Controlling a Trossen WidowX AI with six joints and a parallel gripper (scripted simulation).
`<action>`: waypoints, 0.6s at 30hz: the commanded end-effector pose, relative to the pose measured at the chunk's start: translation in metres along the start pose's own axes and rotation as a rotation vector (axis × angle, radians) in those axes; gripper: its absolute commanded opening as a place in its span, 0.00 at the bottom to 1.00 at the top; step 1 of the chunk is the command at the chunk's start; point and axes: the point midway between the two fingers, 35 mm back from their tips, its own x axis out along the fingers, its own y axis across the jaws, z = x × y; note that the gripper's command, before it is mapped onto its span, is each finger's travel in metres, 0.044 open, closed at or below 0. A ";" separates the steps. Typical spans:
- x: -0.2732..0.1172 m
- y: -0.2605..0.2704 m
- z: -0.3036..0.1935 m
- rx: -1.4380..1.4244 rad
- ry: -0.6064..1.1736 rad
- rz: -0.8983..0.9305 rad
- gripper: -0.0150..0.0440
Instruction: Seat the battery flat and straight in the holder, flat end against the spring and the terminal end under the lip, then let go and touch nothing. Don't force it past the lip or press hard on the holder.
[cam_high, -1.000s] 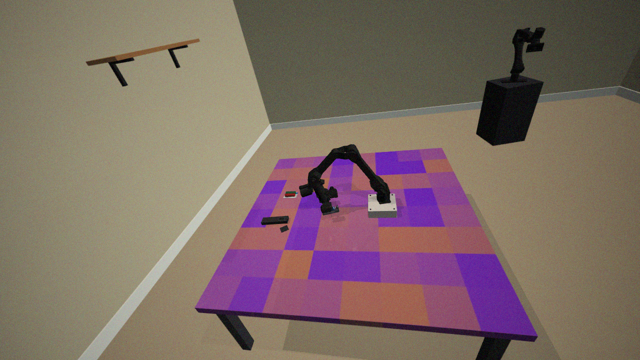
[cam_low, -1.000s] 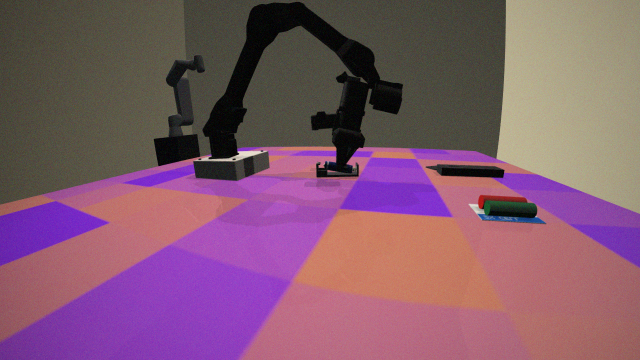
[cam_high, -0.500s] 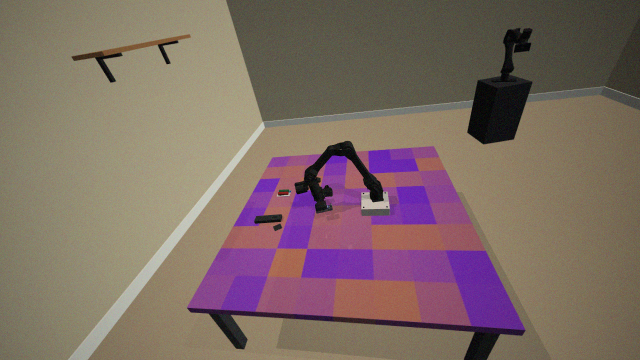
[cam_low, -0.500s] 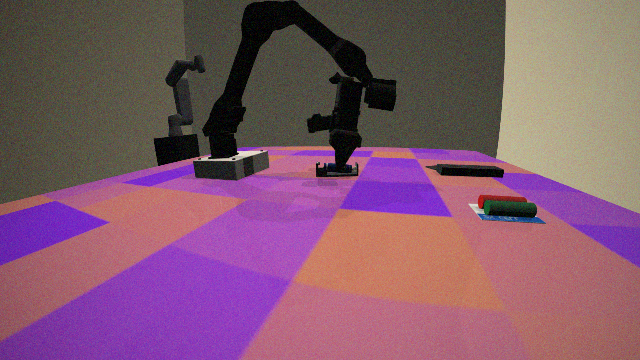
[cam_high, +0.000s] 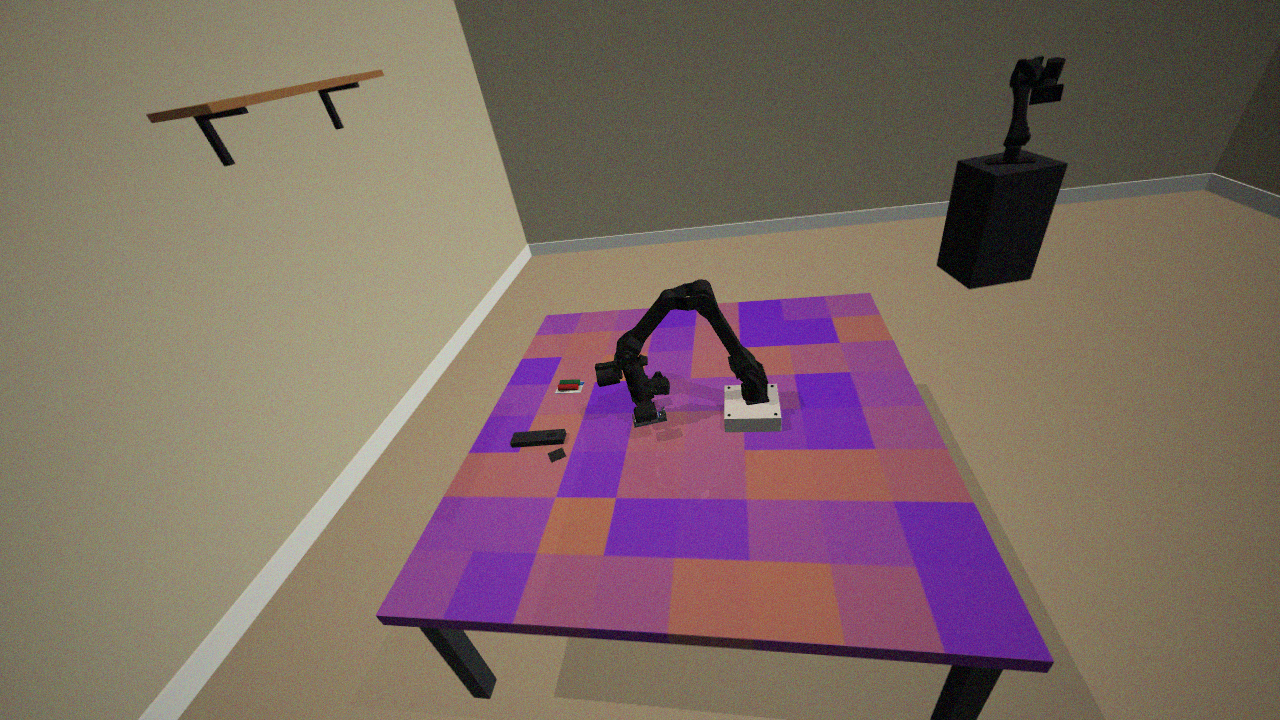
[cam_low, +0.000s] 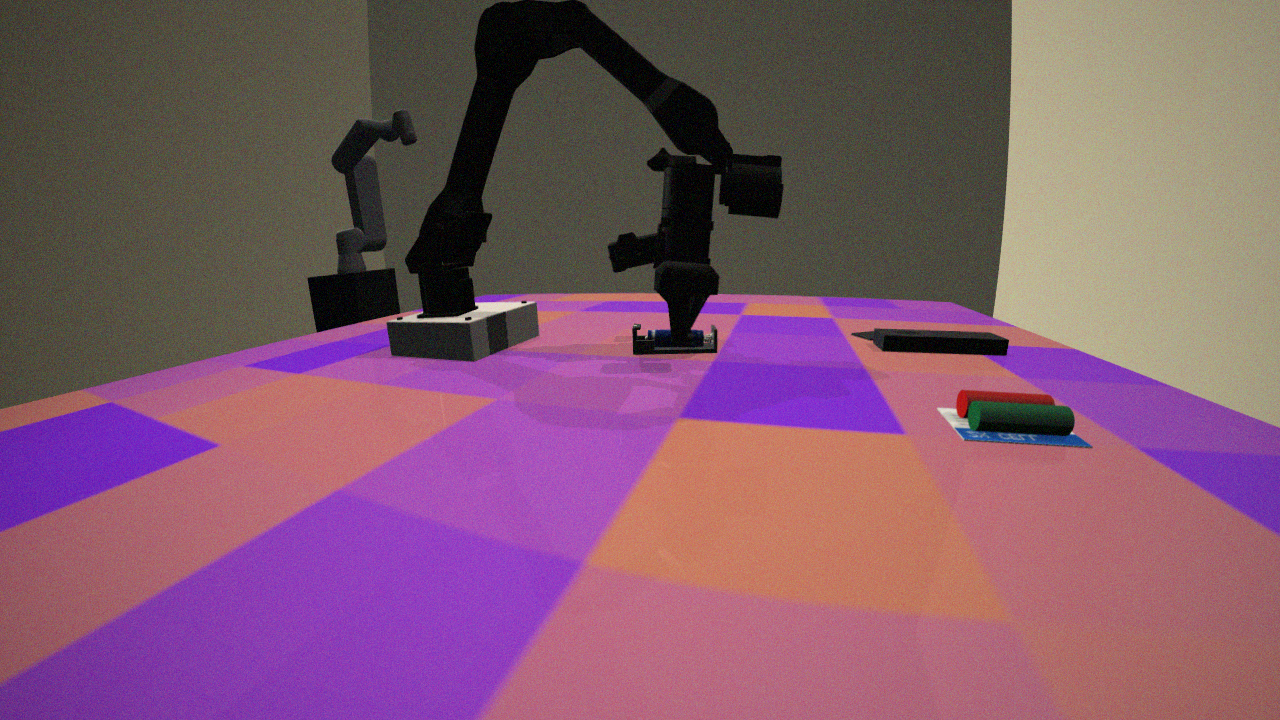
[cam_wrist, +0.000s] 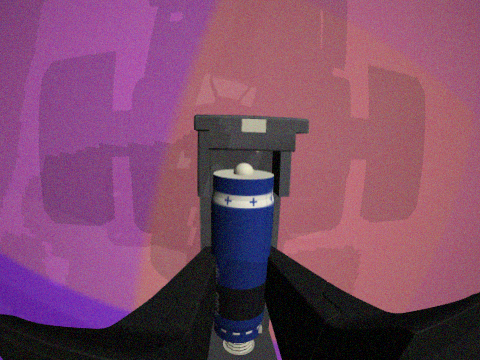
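The end effector (cam_low: 684, 329) points straight down at centre frame in the exterior view, clenched on the blue battery (cam_wrist: 243, 234). That battery lies level inside the dark holder (cam_low: 674, 340) on the checkered desk (cam_low: 787, 519). From the wrist camera, the battery runs up the middle of the frame, its rounded terminal toward the holder's far end wall at upper centre, its spring-side end at the bottom, black fingers pressed on both flanks. Off to the right of the exterior view lie a red cylinder (cam_low: 1002, 398) and a green cylinder (cam_low: 1020, 418), well apart from the holder.
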 end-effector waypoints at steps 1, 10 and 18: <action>0.000 -0.001 -0.001 -0.006 0.015 -0.004 0.36; 0.000 -0.001 0.005 -0.006 0.017 -0.002 0.36; 0.001 -0.001 0.011 -0.006 0.016 0.001 0.36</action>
